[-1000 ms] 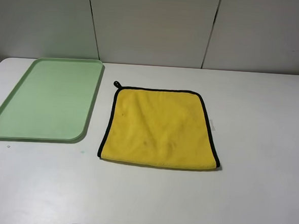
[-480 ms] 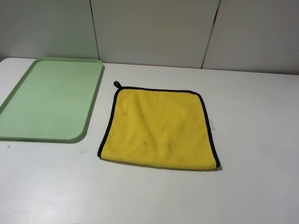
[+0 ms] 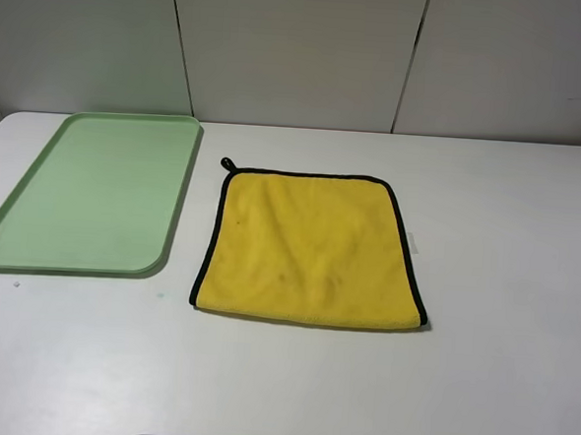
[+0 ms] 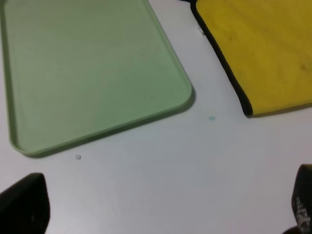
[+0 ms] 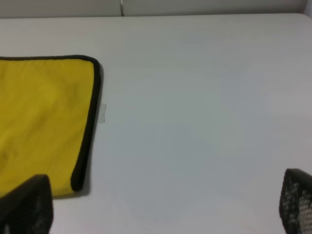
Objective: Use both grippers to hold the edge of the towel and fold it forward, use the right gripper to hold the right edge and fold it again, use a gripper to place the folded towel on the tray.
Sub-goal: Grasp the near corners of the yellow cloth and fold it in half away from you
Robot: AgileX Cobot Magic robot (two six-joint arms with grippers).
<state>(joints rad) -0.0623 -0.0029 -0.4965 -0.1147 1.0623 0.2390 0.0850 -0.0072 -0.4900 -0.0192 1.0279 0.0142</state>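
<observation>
left hand (image 4: 163,207): jaws spread wide, holding nothing | right hand (image 5: 161,204): jaws spread wide, holding nothing

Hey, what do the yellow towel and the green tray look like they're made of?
The towel looks like plush microfibre or terry. Its matte, fuzzy pile shows soft dents and shading. Its black binding seems to be a thin sewn fabric strip. The tray looks like moulded plastic. It is an even pale green, smooth with a faint sheen, and has rounded corners and a low rim. These are guesses from looks alone.
</observation>
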